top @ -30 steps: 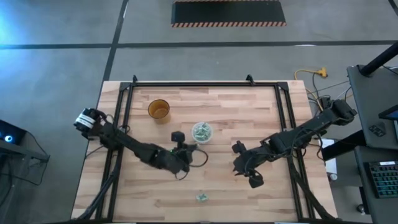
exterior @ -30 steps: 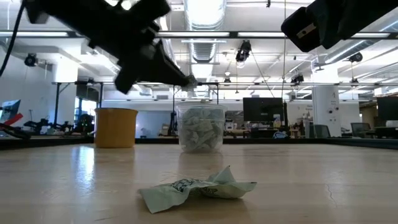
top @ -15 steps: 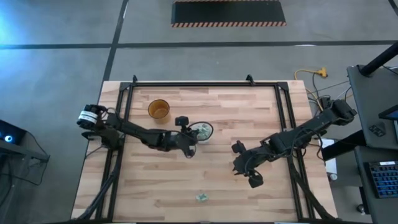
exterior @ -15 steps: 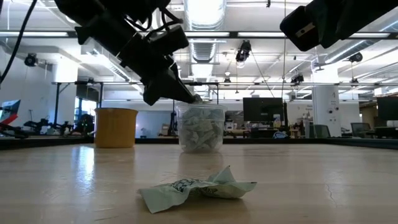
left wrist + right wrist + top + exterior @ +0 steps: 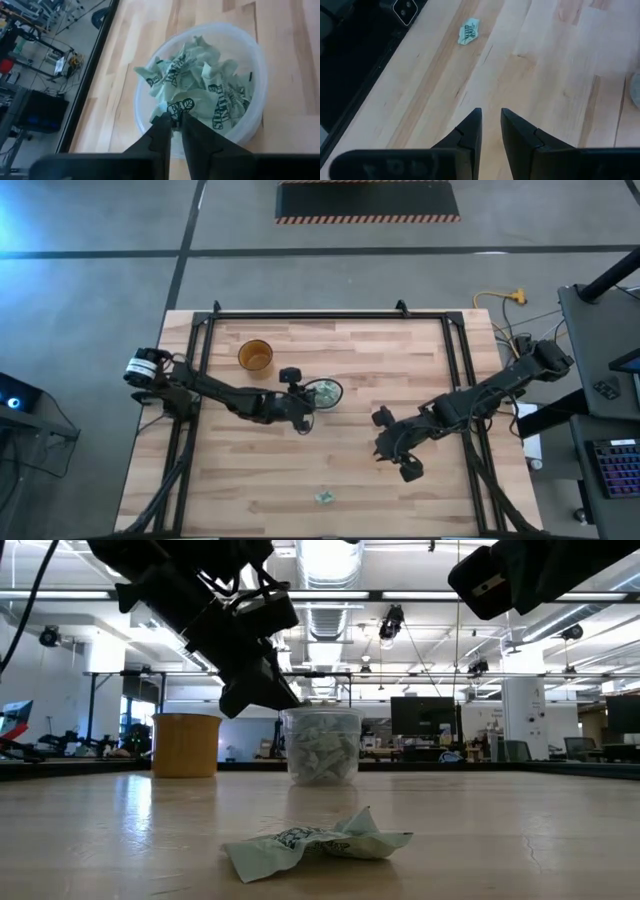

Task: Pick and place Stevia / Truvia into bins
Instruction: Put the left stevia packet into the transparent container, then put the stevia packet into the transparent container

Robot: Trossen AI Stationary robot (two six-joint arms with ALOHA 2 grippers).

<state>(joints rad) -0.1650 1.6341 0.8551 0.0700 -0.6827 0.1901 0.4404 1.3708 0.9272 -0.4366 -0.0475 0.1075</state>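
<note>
1. Two dark arms are over your pale wooden slatted table (image 5: 420, 360); the left gripper (image 5: 174, 120) hangs above the near rim of the small round translucent whitish plastic cup (image 5: 252, 107), which sits near the table's middle.
2. You can see in the left wrist view that its fingers (image 5: 161, 131) are pinched together on a crumpled pale green and white paper sachet (image 5: 172, 114), held just over the heap of similar sachets (image 5: 210, 90) filling the cup.
3. One more crumpled green sachet (image 5: 318, 841) lies alone on the wood near the table's front edge, well apart from the cup (image 5: 322, 744); your right wrist view shows it too (image 5: 468, 31).
4. Your right gripper (image 5: 490, 122) waits above bare wood to the right of the cup, its fingers a narrow gap apart and holding nothing.
5. You'll find the amber-brown round cup (image 5: 256, 356) behind and to the left of the whitish cup (image 5: 326, 391), apart from it.
</note>
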